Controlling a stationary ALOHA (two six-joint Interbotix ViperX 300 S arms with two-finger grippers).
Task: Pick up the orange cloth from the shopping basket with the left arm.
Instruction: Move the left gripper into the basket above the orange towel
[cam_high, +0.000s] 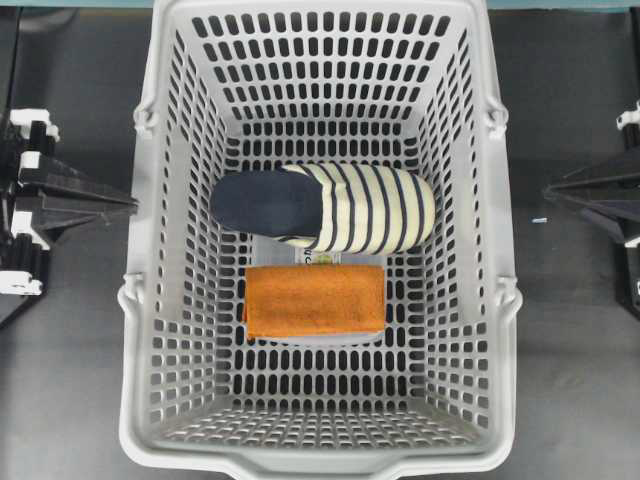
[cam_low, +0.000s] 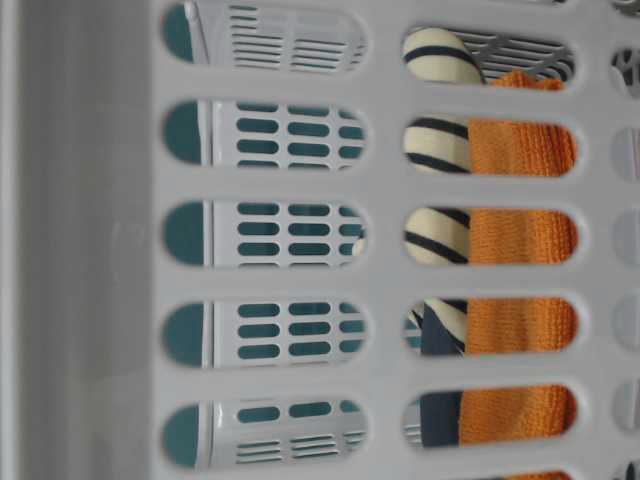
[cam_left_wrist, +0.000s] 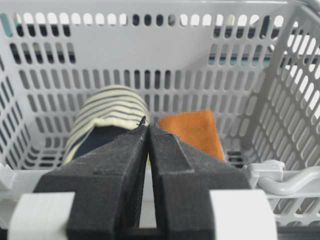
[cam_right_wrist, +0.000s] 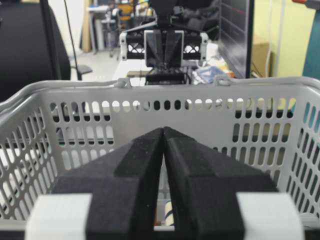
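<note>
The left gripper is closed on nothing, its black foam-faced fingers meeting at the tips just outside the left rim of the shopping basket. The right gripper is likewise closed and empty, outside the opposite rim.

The basket (light grey plastic, slotted walls and floor, rounded rim) holds three items. The orange cloth lies flat on the floor near the centre, toward the wall nearest the bottom edge of the overhead view. It is folded into a neat rectangle with a fine napped texture. Just beyond its far long edge lies a slipper with a navy insole and cream upper with dark stripes. A white card lies partly under both.
</note>
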